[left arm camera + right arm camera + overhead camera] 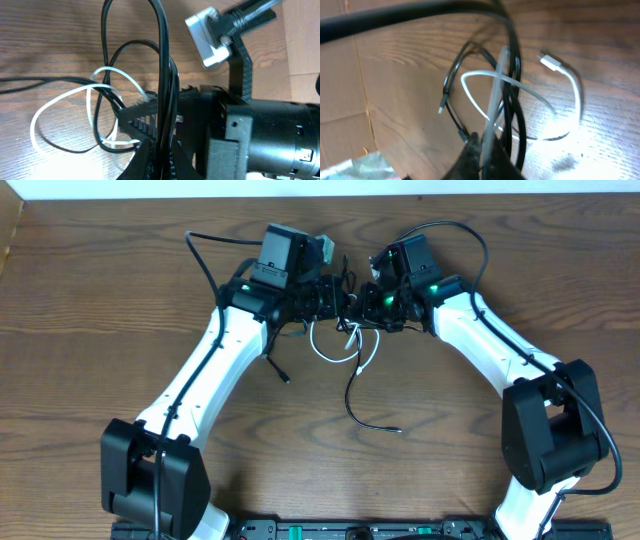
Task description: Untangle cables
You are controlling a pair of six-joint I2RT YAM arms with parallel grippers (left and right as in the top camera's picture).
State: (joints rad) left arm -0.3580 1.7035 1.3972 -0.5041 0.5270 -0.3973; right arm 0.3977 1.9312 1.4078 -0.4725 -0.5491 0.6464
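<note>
Near 12 o'clock on the table (120, 300), a knot of cables held between two arms. Gripping the black cable (163, 65) with the left end effector (159, 157), pinched fully shut. Gripping the white cable (496, 75) with the right end effector (482, 150), pinched shut too, black loops just beside it. White loops hanging toward 6 o'clock, threaded through a black loop. One black tail lying toward 5 o'clock on the table, another toward 7 o'clock. Probably time to pull the two apart. Pull slowly, left toward 9 o'clock and right toward 3 o'clock. Hold both grips tight to stop any slipping. Watch the white loop inside the black one. Stop at any sign of a tighter knot. Then try lifting the white end out through the loop instead of tugging harder.
</note>
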